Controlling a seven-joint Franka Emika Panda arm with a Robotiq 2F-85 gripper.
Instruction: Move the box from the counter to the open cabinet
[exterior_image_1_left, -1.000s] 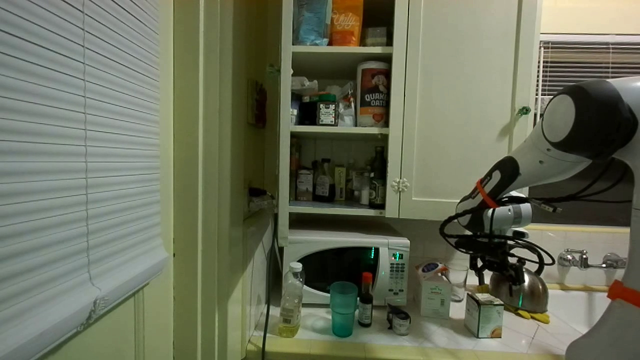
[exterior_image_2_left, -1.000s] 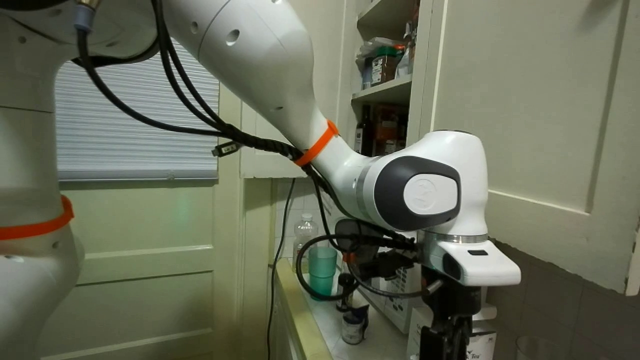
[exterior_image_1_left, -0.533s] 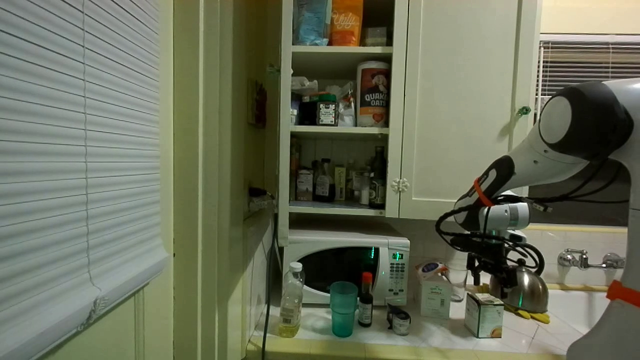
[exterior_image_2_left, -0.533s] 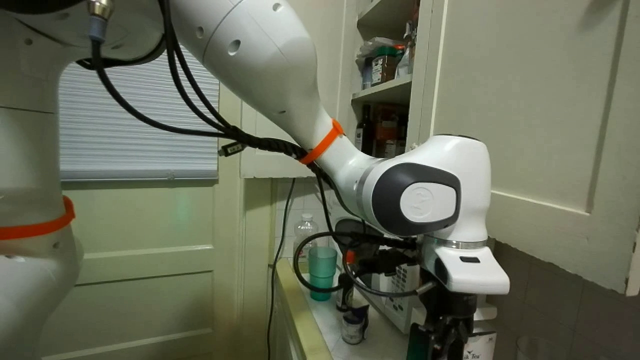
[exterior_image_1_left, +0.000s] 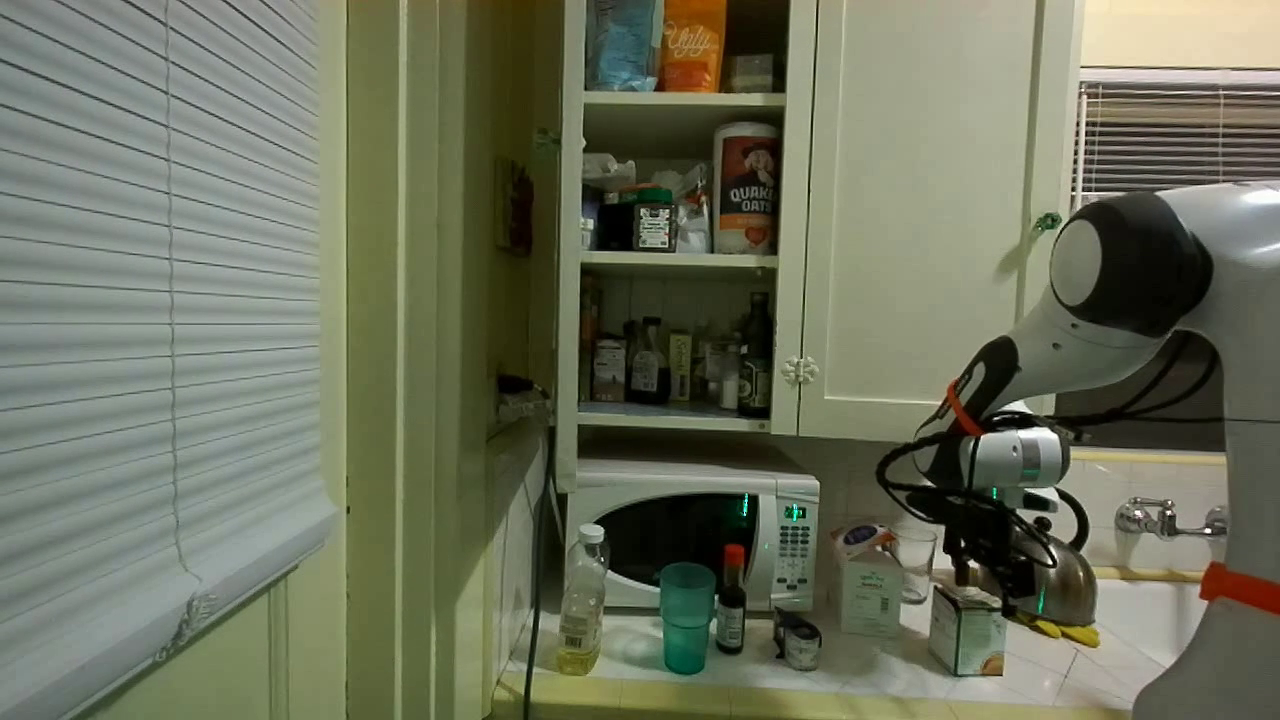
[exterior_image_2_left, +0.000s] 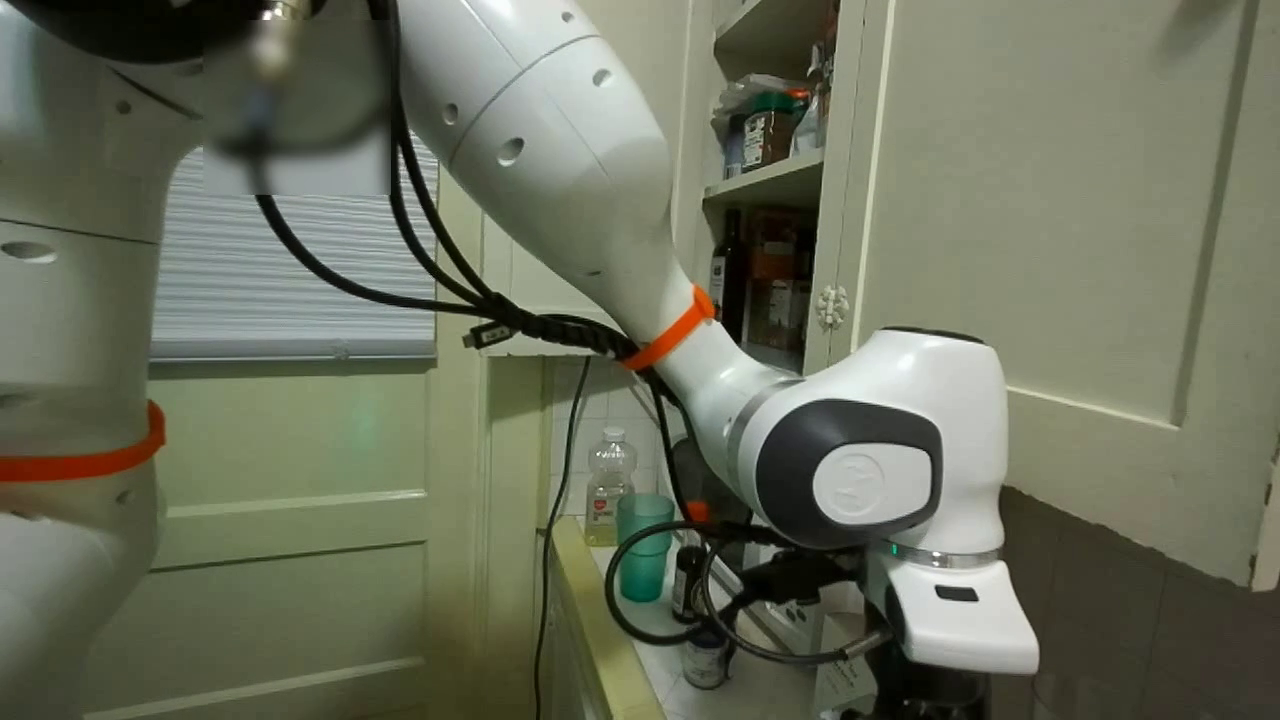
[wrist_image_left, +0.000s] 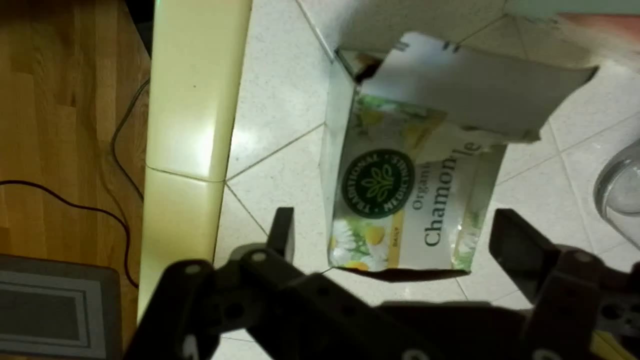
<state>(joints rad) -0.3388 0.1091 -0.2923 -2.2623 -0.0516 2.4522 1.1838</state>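
Note:
The box (exterior_image_1_left: 968, 632) is a small pale carton with greenish sides, standing on the counter (exterior_image_1_left: 860, 680) in front of the kettle. In the wrist view the box (wrist_image_left: 405, 195) shows a chamomile tea label and a torn, raised white flap. My gripper (exterior_image_1_left: 988, 592) is low over the box, its fingers near the box's top. In the wrist view the gripper (wrist_image_left: 402, 240) is open and empty, with one finger on each side of the box's near end and gaps between. The open cabinet (exterior_image_1_left: 680, 261) has crowded shelves above the microwave. In an exterior view the fingertips are out of frame.
A taller white carton (exterior_image_1_left: 870, 598) and a clear glass (exterior_image_1_left: 915, 565) stand behind the box. The steel kettle (exterior_image_1_left: 1065, 580) is close behind the gripper. A small can (exterior_image_1_left: 800, 645), sauce bottle (exterior_image_1_left: 731, 610), teal cup (exterior_image_1_left: 687, 620) and oil bottle (exterior_image_1_left: 583, 610) stand before the microwave (exterior_image_1_left: 690, 540).
The arm has come down a little, bringing the gripper closer to the box. The box has not moved.

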